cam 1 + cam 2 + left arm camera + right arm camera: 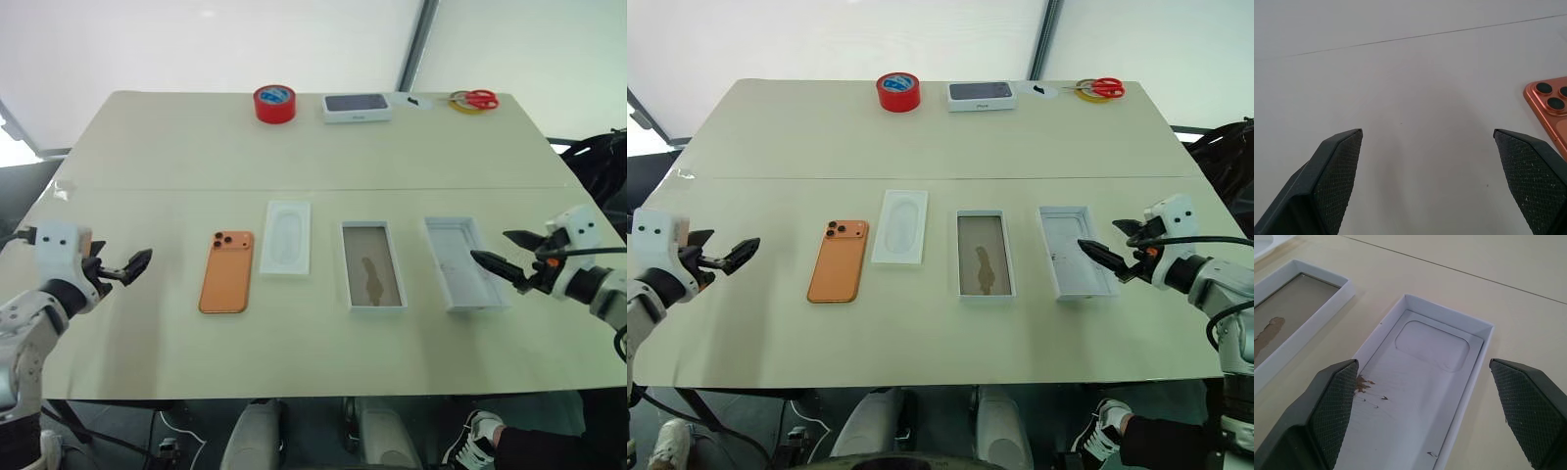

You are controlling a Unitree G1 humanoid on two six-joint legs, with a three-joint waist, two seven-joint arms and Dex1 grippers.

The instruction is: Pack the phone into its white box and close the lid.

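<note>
The orange phone (226,271) lies back up on the table, left of centre, its camera cluster at the far corner (1552,105). The white box (372,266) with its tan floor sits open right of centre. To its right lies the lid (463,262), white inside facing up. My left gripper (129,266) hovers open to the left of the phone, holding nothing. At the lid's right edge my right gripper (493,247) is open and pointing over the lid (1420,382), empty; the box (1293,318) is beside it.
A flat white insert (286,238) with an oval recess lies between phone and box. Along the far edge stand a red tape roll (275,103), a white box with a dark phone picture (358,107) and red-handled scissors (474,99).
</note>
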